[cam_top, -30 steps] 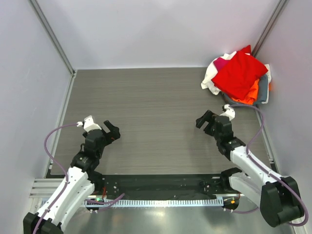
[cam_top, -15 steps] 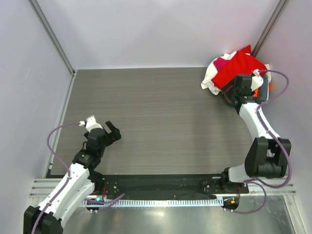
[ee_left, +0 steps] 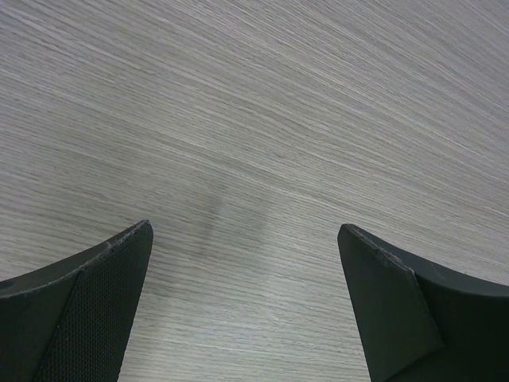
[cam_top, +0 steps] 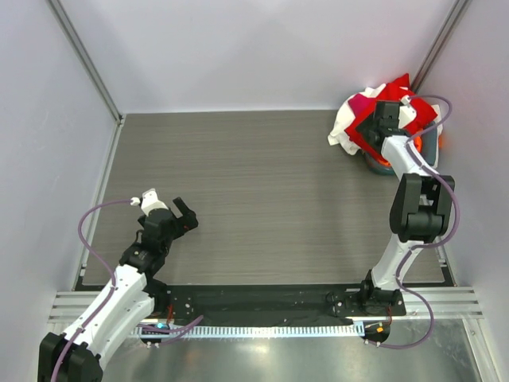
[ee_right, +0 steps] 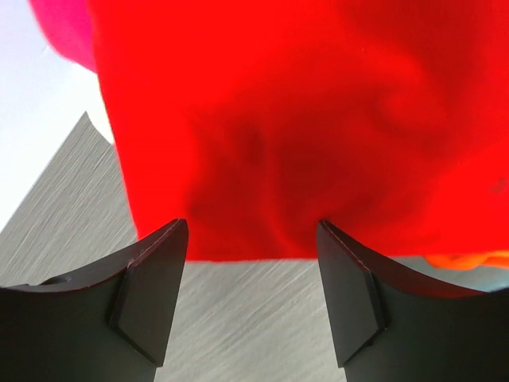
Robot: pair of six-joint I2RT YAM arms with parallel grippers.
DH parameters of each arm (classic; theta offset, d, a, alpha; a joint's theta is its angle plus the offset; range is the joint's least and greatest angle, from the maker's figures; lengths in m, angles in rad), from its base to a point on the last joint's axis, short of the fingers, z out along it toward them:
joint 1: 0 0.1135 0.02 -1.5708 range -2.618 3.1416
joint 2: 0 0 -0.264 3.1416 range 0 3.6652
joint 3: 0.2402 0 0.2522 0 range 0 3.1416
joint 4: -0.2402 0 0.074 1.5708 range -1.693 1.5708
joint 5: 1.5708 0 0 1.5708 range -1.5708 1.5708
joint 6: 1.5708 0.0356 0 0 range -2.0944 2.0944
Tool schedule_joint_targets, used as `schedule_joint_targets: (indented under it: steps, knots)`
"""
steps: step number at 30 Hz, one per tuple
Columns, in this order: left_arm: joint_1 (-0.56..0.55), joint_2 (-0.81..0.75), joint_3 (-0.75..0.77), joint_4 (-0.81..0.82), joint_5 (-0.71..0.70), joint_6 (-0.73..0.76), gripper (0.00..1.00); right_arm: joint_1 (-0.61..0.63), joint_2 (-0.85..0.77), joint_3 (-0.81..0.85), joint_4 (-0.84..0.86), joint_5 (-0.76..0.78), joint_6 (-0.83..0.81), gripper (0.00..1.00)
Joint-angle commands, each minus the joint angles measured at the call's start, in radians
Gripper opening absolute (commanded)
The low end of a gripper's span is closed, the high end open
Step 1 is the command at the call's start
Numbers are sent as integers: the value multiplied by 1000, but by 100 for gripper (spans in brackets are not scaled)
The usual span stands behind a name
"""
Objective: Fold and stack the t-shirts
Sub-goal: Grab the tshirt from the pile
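A heap of t-shirts lies at the table's far right corner, with the bright red t-shirt [cam_top: 367,123] on top and white [cam_top: 343,127], magenta [cam_top: 359,103] and orange [cam_top: 385,162] cloth beneath. My right gripper [cam_top: 380,109] is stretched out over the heap, open, its jaws either side of the red t-shirt's [ee_right: 302,119] lower edge without closing on it. Magenta cloth [ee_right: 67,32] shows at the upper left of the right wrist view. My left gripper [cam_top: 181,215] is open and empty, low over the bare table [ee_left: 254,119] at the near left.
A grey basket [cam_top: 429,147] holds the heap against the right wall. White walls close in the table on three sides. A black rail [cam_top: 254,298] with both arm bases runs along the near edge.
My right arm has swung from the table's middle right out to the heap at the far right corner, and its open gripper now hangs over the red t-shirt. The left arm has barely moved.
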Motion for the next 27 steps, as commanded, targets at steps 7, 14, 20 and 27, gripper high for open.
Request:
schedule_joint_targets:
  steps: [7, 14, 20, 27]
  knots:
    - [0, -9, 31, 48, 3, 11, 100, -6, 63, 113, 3, 197, -23, 39]
    - [0, -4, 31, 51, 9, 11, 100, -6, -66, 95, 8, 266, -87, 1]
    - [0, -1, 33, 48, 12, 14, 100, -6, -240, 47, 6, 193, -86, 1]
    - [0, -11, 30, 51, 10, 12, 100, 60, -420, 163, -41, -52, -104, 1]
